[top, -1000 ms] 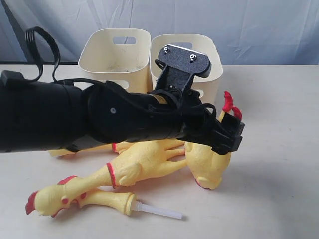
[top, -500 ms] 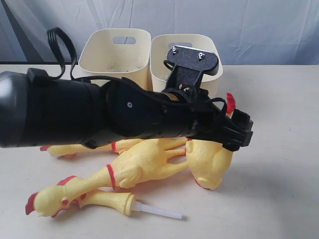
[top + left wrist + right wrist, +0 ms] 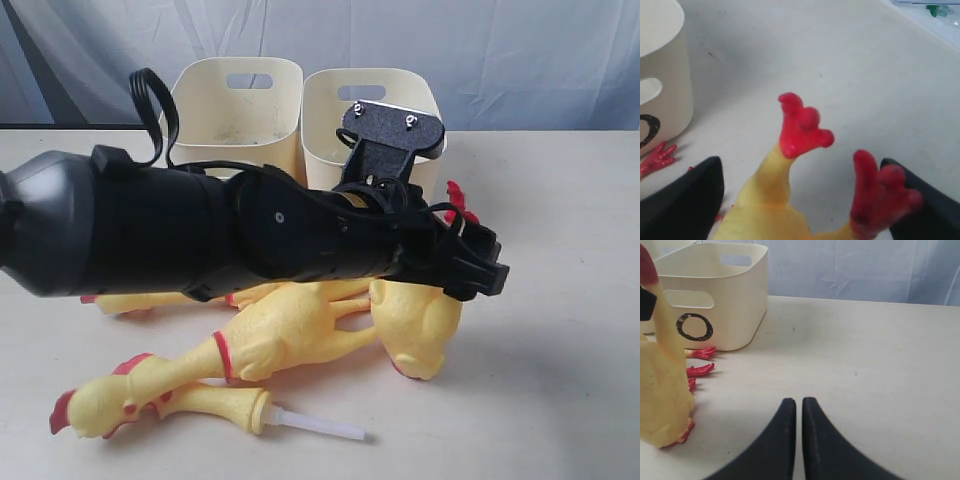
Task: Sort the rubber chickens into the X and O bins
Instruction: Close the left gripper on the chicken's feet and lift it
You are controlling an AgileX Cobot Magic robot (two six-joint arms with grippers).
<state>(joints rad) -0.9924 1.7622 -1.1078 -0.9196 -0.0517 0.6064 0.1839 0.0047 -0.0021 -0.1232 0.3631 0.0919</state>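
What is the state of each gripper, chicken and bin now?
Headless body: upright, feet up.
Left gripper: astride that body, grip unclear.
Right gripper: shut, empty.
Whole chicken: lying on table.
Head-and-neck piece: lying on table.
O bin: upright.
Other bin: upright, mark hidden.

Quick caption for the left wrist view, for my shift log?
Left tool straddling the upturned red feet of a rubber chicken, O bin off to one side.
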